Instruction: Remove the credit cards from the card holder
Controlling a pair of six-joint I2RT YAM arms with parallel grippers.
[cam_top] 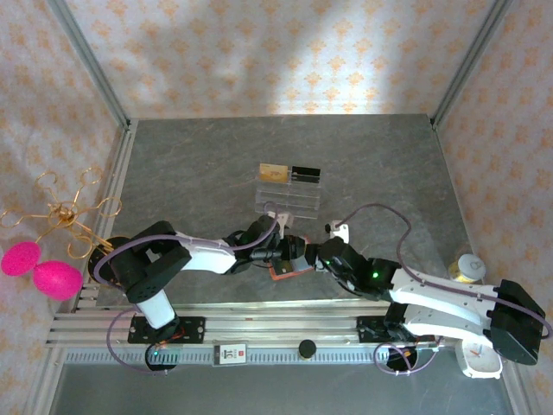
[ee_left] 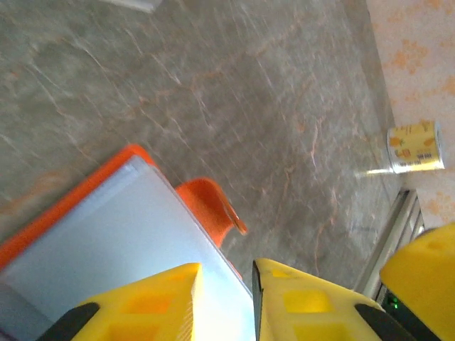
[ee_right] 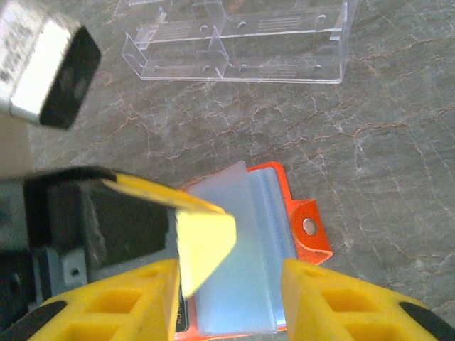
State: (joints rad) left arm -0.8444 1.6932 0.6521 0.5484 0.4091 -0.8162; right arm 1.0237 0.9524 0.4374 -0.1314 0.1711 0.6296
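Card holder [cam_top: 285,271] lies open at lower centre, between both grippers | gold credit card [cam_top: 274,171] and black credit card [cam_top: 305,174] sit at clear rack [cam_top: 289,201], upper centre | left gripper [ee_left: 226,277] jaws narrowly parted over the flap | right gripper [ee_right: 229,277] jaws mid-wide astride the holder, grip unclear | risk: a nudge skids the holder or its flap folds shut.

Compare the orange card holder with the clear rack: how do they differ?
The card holder is opaque orange with a grey-blue inside; the rack is see-through. The card holder lies open and flat at the near side; the rack sits farther back. The card holder has a snap tab; the rack has divided tiers. Both rest on the grey table.
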